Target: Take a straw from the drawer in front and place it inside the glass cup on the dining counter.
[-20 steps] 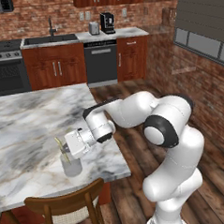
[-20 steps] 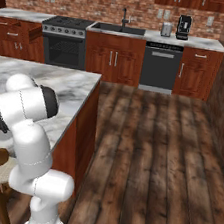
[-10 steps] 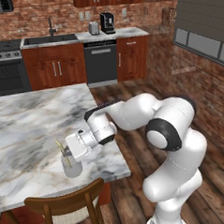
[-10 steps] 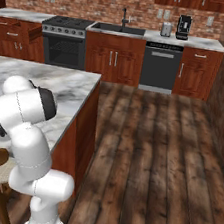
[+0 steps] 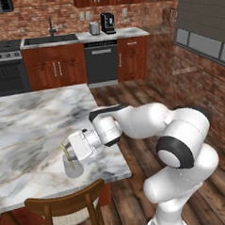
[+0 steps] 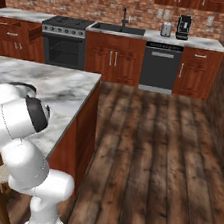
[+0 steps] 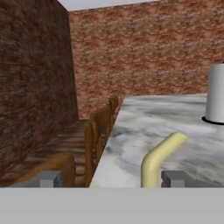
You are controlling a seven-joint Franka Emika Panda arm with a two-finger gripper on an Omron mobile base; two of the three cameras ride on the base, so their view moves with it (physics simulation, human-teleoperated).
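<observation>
Hand view shows the gripper (image 7: 106, 178) with its jaws spread wide, gripping nothing; the pale yellow straw (image 7: 159, 158) rises bent between the fingertips (image 7: 49, 178), nearer one of them. From the left base view, the straw (image 5: 65, 151) leans inside the glass cup (image 5: 73, 167) on the dining counter (image 5: 26, 134), near a wooden chair (image 5: 68, 209).

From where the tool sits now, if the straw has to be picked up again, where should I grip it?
Grip the straw on its upper stretch above the glass cup, coming level from the side along the open tool. Its lower part sits inside the cup, and the top bends sideways, so only that part looks reachable.
</observation>
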